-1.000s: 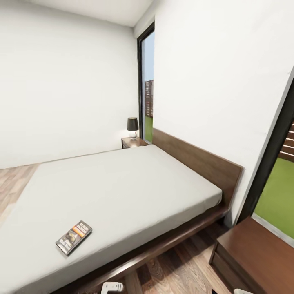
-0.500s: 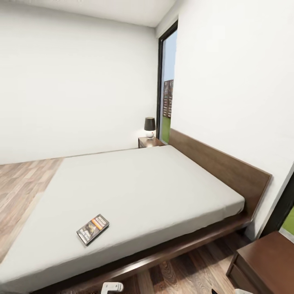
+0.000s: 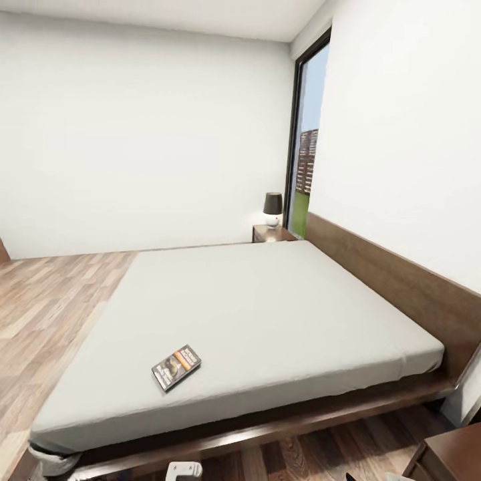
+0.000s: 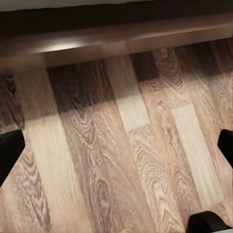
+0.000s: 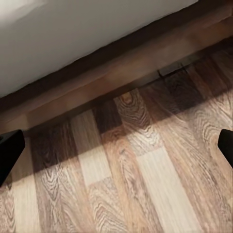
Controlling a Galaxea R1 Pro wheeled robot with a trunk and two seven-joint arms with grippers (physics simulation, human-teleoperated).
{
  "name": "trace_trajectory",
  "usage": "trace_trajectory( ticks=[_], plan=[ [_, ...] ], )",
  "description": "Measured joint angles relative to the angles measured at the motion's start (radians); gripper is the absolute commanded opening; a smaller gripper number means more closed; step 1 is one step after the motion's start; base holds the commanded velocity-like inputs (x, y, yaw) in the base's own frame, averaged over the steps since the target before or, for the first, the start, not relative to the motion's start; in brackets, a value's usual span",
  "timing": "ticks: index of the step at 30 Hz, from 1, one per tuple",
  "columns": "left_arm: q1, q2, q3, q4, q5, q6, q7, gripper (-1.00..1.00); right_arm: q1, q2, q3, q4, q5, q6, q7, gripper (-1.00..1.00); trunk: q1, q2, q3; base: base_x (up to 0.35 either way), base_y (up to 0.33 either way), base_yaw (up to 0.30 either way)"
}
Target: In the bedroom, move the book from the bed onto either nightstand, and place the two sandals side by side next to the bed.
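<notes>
Head cam: bed (image 3: 280, 314) spans most of the frame, bare grey mattress on a dark wood frame, headboard (image 3: 401, 280) running along the wall at 3 o'clock. Book (image 3: 176, 367) lies flat on the mattress at roughly 7 o'clock from bed centre, near the edge closest to the camera, cover up, rotated diagonal to that edge. Far nightstand (image 3: 270, 233) at 1 o'clock past the head corner of the bed, lamp (image 3: 272, 208) on top, tall window (image 3: 305, 167) just beside it. Corner of a second nightstand (image 3: 449, 457) at 5 o'clock. Plank floor (image 3: 47, 300) open at 9 o'clock. Left gripper (image 4: 116, 148): fingertips wide apart at opposite frame edges, nothing between them, over floor planks next to the bed frame rail (image 4: 121, 41). Right gripper (image 5: 116, 148): same, tips spread, empty, floor below, mattress edge (image 5: 73, 34) and rail beyond.
</notes>
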Motion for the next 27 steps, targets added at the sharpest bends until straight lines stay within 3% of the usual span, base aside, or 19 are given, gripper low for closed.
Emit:
trace_trajectory(
  ticks=[19, 27],
  plan=[
    [0.0, 0.0, 0.0, 0.0, 0.0, 0.0, 0.0, 1.0, 0.0, 0.0, 0.0, 0.0, 0.0, 0.0, 0.001, 1.0, 0.0, 0.0, 0.0, 0.005, -0.006, 0.283],
    [0.0, 0.0, 0.0, 0.001, 0.0, 0.0, 0.0, 1.0, 0.0, 0.0, 0.0, 0.0, 0.0, 0.0, 0.001, 1.0, 0.0, 0.0, 0.0, 0.0, 0.0, 0.055]
  ],
)
